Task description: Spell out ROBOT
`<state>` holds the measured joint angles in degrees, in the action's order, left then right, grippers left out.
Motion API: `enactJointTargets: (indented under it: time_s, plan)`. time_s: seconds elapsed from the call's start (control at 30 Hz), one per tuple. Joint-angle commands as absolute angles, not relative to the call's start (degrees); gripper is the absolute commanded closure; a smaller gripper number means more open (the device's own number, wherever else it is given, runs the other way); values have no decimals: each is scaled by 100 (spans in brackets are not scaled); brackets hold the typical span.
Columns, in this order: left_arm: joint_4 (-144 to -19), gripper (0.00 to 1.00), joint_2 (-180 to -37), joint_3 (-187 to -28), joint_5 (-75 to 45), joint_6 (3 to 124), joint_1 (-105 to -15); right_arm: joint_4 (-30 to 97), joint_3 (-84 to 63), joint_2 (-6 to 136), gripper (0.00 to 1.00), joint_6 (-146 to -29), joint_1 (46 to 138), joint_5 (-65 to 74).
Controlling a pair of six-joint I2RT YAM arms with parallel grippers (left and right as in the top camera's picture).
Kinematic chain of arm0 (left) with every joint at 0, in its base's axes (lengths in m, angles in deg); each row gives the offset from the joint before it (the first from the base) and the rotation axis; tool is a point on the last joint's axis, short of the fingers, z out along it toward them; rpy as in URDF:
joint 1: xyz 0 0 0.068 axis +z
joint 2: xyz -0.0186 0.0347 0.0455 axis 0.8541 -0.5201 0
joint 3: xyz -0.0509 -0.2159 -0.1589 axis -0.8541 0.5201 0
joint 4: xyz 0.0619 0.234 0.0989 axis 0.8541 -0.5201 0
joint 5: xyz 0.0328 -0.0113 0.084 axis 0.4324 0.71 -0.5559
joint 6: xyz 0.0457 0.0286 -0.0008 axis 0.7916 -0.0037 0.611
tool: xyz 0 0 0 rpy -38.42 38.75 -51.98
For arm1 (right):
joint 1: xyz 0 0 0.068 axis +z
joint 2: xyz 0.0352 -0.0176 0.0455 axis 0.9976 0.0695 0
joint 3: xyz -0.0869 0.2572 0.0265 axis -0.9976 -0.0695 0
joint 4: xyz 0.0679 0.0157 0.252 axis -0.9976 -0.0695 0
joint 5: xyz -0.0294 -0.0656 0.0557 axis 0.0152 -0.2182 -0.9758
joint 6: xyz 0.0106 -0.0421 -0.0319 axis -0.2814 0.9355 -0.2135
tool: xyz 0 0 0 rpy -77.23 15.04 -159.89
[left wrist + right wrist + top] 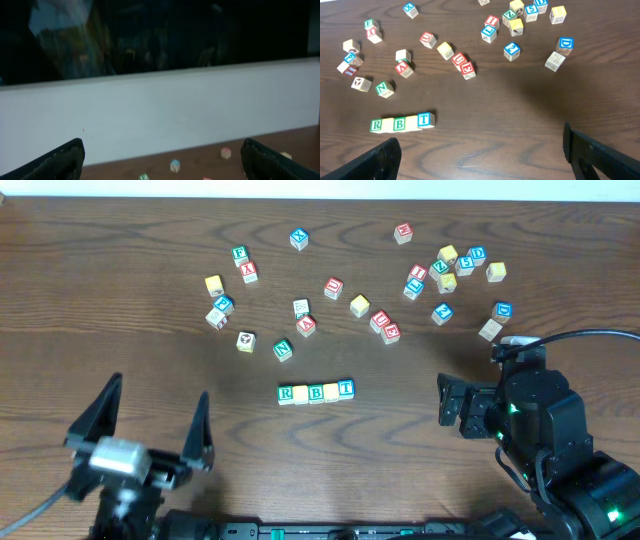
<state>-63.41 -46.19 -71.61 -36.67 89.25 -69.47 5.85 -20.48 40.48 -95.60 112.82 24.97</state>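
Open left hand [158, 390] and open right hand [448, 402] flank the cube row [315, 391].

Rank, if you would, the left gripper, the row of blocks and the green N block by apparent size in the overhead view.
Largest: left gripper, which may be nearer the camera.
Then: the row of blocks.
Smallest: green N block.

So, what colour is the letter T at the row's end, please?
White, on the T cube's blue face; clearest from the right wrist.
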Motion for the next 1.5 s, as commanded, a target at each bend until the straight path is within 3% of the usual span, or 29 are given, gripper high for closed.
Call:
enactJointTargets:
  time_s: [0.0, 0.3, 0.83, 1.3, 1.47]
  plan:
    - [-6332, 2, -4276, -7157, -3743, 8999, -6931, 578, -2042, 4037, 1, -9490, 11258, 2582]
    - [-6229, 2, -3931, -6752, -3936, 9004, -6927, 578, -2042, 4037, 1, -9492, 11258, 2582]
    - [-4411, 2, -3712, -5487, -3936, 9004, -6923, 578, -2042, 4037, 1, -9490, 11258, 2582]
    - [-4227, 2, -3710, -5063, -3936, 9087, -6918, 578, -2042, 4037, 1, -9490, 11258, 2582]
    - [-3023, 2, -3710, -4350, -3929, 9084, -6918, 578, -2042, 4037, 1, -9490, 11258, 2582]
